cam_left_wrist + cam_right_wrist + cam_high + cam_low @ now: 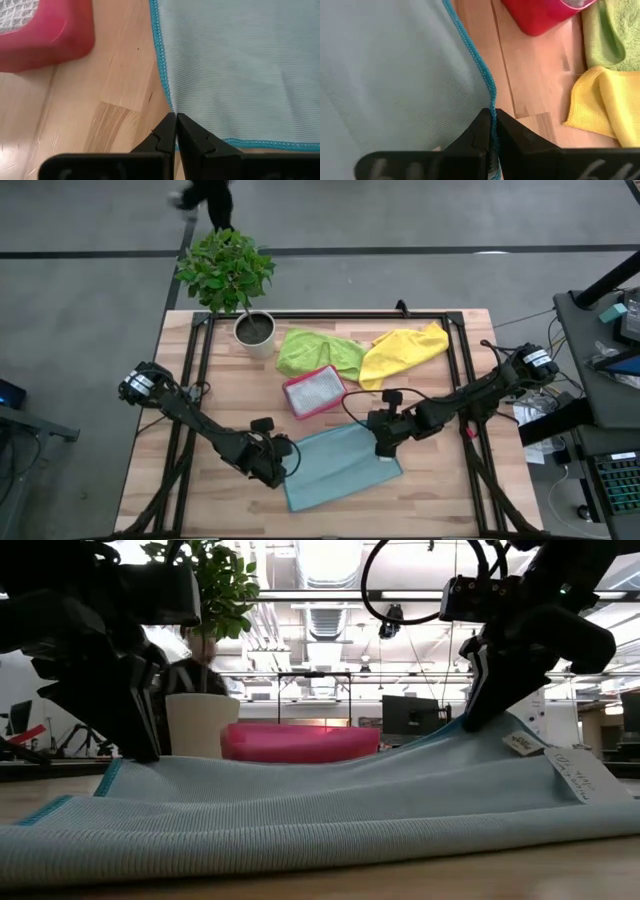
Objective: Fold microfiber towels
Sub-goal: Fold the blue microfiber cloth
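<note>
A light teal-blue microfiber towel (340, 468) lies spread near the table's front edge. My left gripper (287, 457) is shut at its far left corner. My right gripper (384, 446) is shut on its far right side, which rises off the wood in the low view (470, 745). A lime green towel (318, 351) and a yellow towel (405, 352) lie crumpled on the far half of the table. A pale grey cloth (314, 389) lies in a pink tray (300, 408). My left gripper pinches the teal towel's far left corner (171, 106) between its two shut fingers, slanting down from the table's left. The corner sits low at the wood, and the cloth spreads flat beyond it. My right gripper pinches the towel's hemmed edge (493, 102) at or near the far right corner, slanting down from the right. That part is lifted off the table, and the cloth slopes down from the fingers (490, 710) to the wood.
A potted plant (254, 328) stands at the far left of the table. The pink tray sits just beyond the teal towel. A black frame (330, 317) runs along the far edge and both sides. Bare wood lies at the near left (190, 490).
</note>
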### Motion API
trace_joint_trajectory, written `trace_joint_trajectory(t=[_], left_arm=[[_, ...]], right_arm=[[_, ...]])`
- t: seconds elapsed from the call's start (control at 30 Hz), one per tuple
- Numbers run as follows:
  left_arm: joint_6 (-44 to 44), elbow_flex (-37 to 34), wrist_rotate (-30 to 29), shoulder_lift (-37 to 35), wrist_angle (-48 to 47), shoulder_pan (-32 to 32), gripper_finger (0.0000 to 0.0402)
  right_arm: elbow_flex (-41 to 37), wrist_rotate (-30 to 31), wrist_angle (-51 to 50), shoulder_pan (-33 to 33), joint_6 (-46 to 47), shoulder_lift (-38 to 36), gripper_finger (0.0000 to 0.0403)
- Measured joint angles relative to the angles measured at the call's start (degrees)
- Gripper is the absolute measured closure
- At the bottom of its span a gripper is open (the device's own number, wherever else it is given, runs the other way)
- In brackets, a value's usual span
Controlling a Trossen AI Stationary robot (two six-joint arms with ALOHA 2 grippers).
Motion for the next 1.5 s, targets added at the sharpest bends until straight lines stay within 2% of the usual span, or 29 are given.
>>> trace_joint_trajectory(t=[0.23,0.4,0.57,0.8,1.07,1.33,1.5], left_arm=[[0.36,0.0,0.82,-0.41,-0.03,0.0,0.0394],[1.57,0.02,0.85,-0.85,-1.01,0.0,0.0345],[1.6,0.95,0.9,-1.22,-4.77,0.02,0.0294],[2.68,3.05,1.56,-3.68,-5.34,-0.06,0.0276],[3.45,0.46,0.41,-2.05,7.09,-0.3,0.0276],[3.08,0.04,-1.68,3.47,9.55,-0.22,0.0276],[2.51,0.04,-2.08,6.41,9.07,0.02,0.0276]], right_arm=[[0.0,0.2,-0.01,0.0,0.16,0.0,0.0339],[0.02,0.06,-1.06,0.0,0.35,-0.55,0.0304],[0.75,-0.59,-4.27,0.15,3.17,-2.2,0.0286],[1.08,-7.58,-7.65,0.88,9.92,-5.35,0.0282],[0.15,-13.93,-1.42,9.64,13.83,-3.3,0.0313],[-0.04,-14.03,2.52,17.19,20.21,3.14,0.0378],[-0.03,-15.31,3.3,17.8,21.7,9.08,0.0385]])
